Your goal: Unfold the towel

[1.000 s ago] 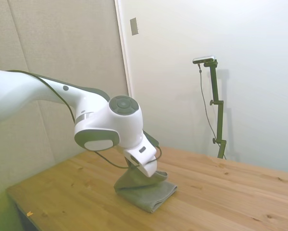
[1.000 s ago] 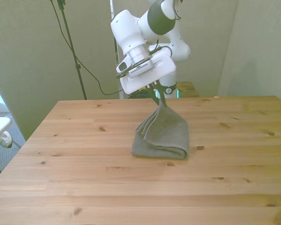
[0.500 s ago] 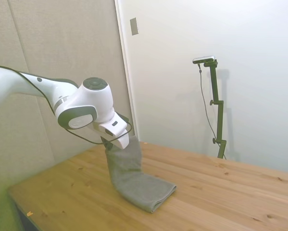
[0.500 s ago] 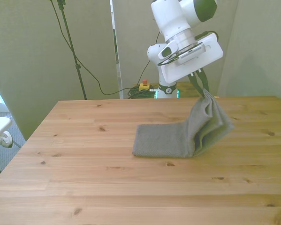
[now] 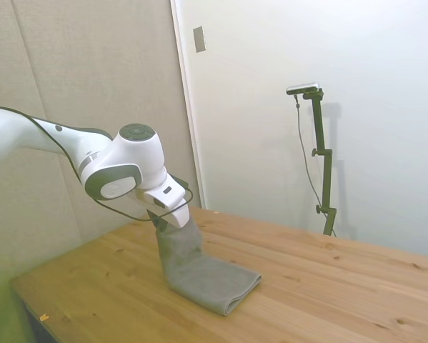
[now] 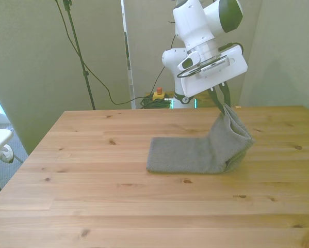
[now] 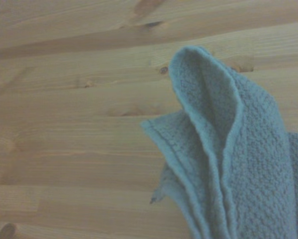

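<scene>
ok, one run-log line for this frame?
task: unfold towel | hand: shut on towel corner, raised | towel: one end lifted, rest flat on table | status: partly unfolded

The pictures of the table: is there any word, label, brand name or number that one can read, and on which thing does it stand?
None can be read.
The towel is plain grey, without tag or print.
The table is bare wood.
The gripper, shut on the towel, carries no legible mark.
The arm's housing shows no text.
</scene>
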Robot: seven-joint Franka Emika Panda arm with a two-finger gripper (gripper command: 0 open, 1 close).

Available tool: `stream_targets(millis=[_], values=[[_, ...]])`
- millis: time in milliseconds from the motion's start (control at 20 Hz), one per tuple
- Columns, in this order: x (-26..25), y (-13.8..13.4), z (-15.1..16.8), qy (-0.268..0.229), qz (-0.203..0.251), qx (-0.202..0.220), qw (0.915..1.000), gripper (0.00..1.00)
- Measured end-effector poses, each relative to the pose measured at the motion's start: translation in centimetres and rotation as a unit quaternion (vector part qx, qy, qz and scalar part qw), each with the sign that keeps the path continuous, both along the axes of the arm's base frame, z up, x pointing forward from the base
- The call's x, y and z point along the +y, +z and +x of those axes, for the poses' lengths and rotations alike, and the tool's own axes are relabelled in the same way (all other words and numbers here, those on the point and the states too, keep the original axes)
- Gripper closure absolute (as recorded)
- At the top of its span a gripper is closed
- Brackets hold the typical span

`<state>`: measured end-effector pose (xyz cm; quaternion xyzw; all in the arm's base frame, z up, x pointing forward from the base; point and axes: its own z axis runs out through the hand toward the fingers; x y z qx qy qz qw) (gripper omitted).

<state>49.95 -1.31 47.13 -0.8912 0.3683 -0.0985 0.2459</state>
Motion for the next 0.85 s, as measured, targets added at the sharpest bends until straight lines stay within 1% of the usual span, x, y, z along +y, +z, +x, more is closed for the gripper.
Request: stream_targets(millis=[600, 650, 750, 850], values=[[0.2, -0.7, 0.1, 0.003, -0.005, 0.008, 1.0, 0.0], [0.2, -0.9, 0.0, 0.0, -0.016, 0.016, 0.9997, 0.0], [0.1, -1.6, -0.4, -0.014, -0.055, 0.049, 0.9972, 0.0], [0.3, -2.4, -0.9, -0.025, -0.101, 0.082, 0.9912, 0.0]])
